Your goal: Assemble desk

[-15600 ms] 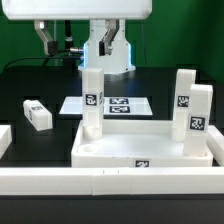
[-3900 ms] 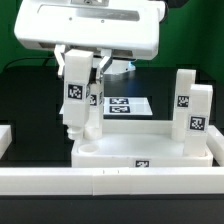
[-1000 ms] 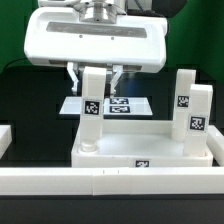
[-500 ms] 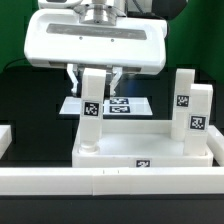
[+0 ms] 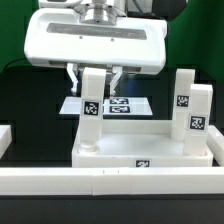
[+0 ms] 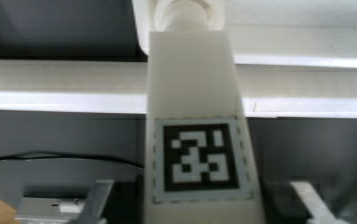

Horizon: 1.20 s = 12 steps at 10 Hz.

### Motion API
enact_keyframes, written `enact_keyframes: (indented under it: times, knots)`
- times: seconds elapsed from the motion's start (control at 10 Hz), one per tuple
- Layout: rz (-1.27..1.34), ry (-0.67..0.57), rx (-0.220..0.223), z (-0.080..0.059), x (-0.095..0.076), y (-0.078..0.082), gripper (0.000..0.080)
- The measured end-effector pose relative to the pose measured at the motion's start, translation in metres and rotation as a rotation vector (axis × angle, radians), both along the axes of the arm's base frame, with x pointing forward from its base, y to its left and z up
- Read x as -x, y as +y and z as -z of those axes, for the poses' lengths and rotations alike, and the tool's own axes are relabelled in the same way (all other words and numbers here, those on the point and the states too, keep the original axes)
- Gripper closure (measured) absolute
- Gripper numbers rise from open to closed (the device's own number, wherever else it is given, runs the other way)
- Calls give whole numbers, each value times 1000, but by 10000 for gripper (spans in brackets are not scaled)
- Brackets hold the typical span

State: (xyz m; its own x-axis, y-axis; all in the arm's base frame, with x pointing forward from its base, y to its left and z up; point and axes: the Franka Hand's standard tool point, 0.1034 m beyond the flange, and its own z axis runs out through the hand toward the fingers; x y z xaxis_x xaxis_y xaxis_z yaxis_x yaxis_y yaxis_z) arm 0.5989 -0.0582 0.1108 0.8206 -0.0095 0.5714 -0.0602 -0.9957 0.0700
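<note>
gripper (image 5: 93, 78) clamped on upright desk leg (image 5: 91, 115) | leg directly under gripper, foot in tabletop (image 5: 140, 150) corner | two more legs (image 5: 192, 110) upright at tabletop's far side

Robotics lab bench, black table (image 5: 30, 85), green backdrop (image 5: 195, 35), tagged marker board (image 5: 125, 104), white border rail (image 5: 110, 181)

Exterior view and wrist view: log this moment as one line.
gripper: around upright leg | leg foot: at tabletop corner, exterior view's left | two legs upright, exterior view's right | marker board behind
</note>
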Motion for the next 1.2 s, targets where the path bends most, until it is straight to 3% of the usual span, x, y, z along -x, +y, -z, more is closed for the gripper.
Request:
enact_keyframes:
  times: [0.1,0.8,0.9,1.0,1.1,1.2]
  knots:
    - [-6,4,-2,0,-1,6,514]
    - [-2,1,-4,0,-1,1,514]
    - [-3,0,-4,0,-1,2,452]
    - [-3,1,-4,0,-1,1,452]
    - [-3,1,-4,0,-1,1,252]
    - [-3,1,-4,0,-1,1,182]
